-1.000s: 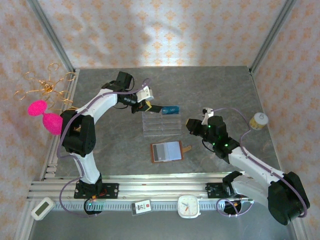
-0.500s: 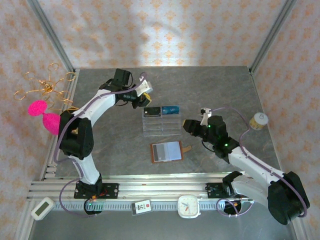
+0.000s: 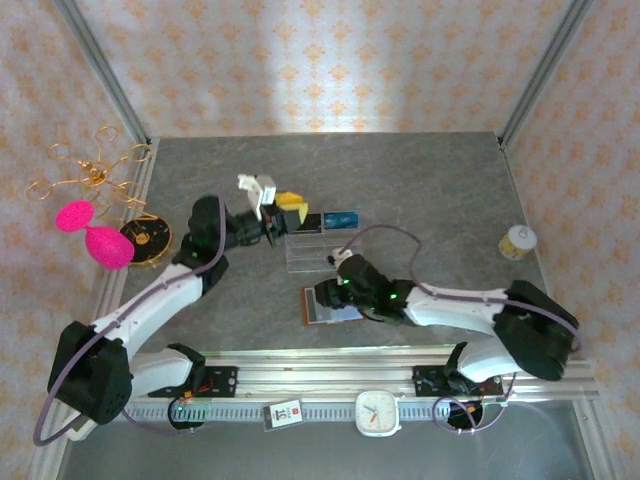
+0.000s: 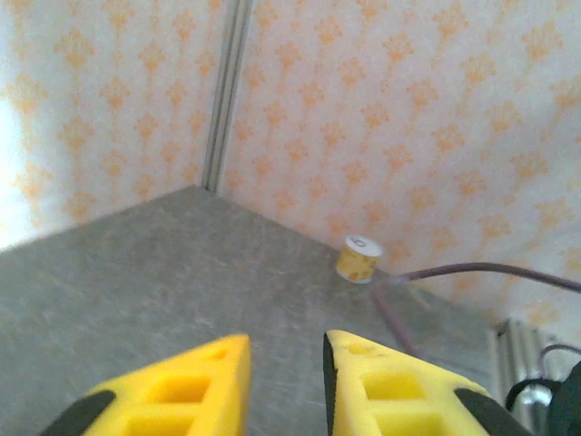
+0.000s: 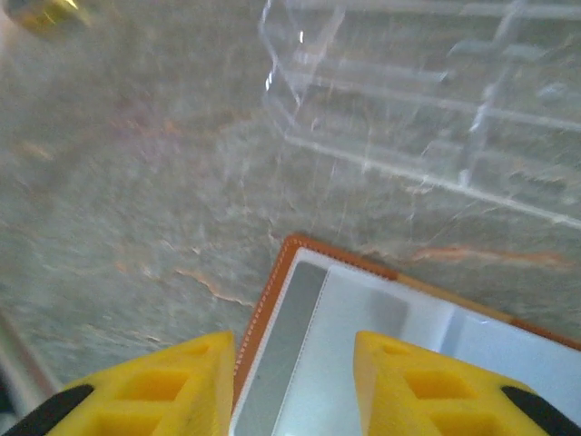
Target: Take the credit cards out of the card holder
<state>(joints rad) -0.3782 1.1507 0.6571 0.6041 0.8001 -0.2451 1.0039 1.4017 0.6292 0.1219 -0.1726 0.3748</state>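
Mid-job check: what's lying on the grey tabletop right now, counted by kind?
cards: 2, the blue card and the black card
wallet: 1
clear tray: 1
yellow roll: 1
dark disc: 1
total: 6

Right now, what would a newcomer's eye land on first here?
The right gripper hangs open over one corner of the open card holder, near the front edge of the table. Just beyond it, a blue card and a black card lie at the far end of the clear tray, with the left gripper beside them. A bright pink ornament sits by the left wall.
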